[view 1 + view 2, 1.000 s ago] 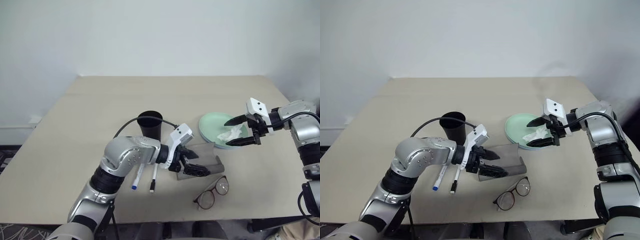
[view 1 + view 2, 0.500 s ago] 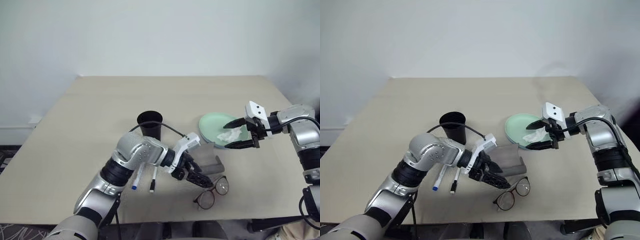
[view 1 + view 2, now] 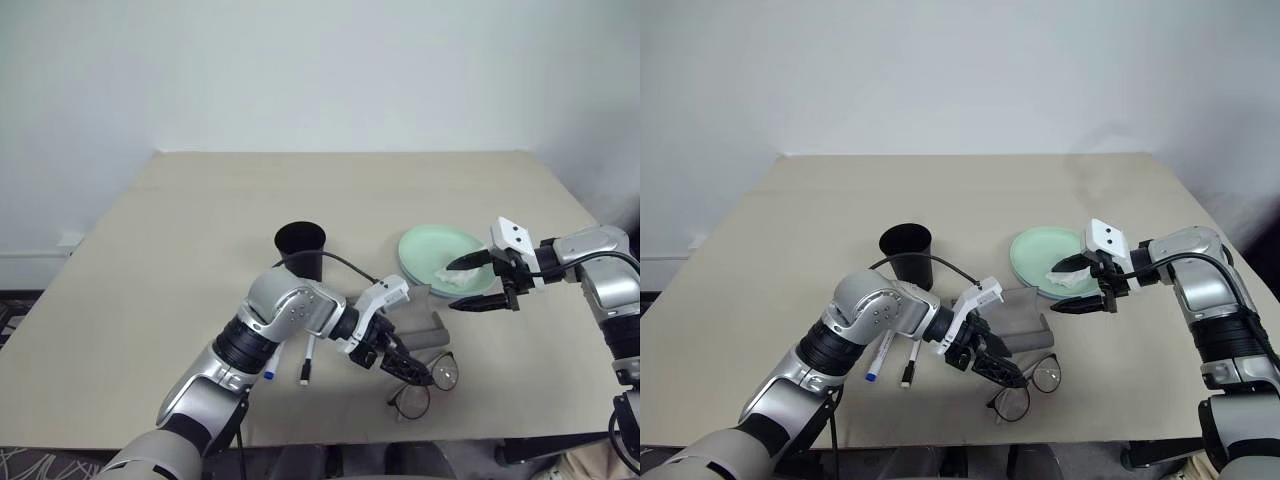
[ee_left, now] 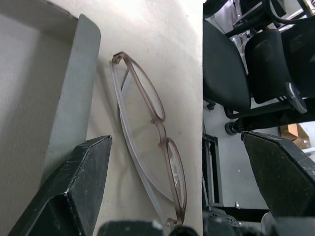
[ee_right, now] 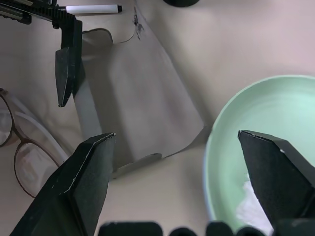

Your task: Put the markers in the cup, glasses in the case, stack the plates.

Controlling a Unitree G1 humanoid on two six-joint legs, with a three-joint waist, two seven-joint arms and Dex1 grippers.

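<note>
Counter [image 3: 180,260]: pale beige, plain. Cup [image 3: 300,248]: matte black. Top plate [image 3: 430,250]: mint green; light blue rim beneath. Tissue [image 3: 452,279]: white. Case [image 3: 1025,318]: grey. Glasses [image 4: 147,142]: reddish-brown frame. Markers: white, one blue-tipped [image 3: 270,368], one black-tipped [image 3: 307,362]. Pincer fingers [image 5: 83,182]: black.

Case [image 3: 418,322] wall tight beside glasses [image 3: 425,385].

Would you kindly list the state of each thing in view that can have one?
Case: open, empty.
Glasses: folded, on the table, outside the case.
Cup: upright, no markers in it.
Markers: capped, lying on the table.
Plates: stacked, green on top, tissue on it.
Left gripper: open, over the glasses.
Right gripper: open, empty.
</note>
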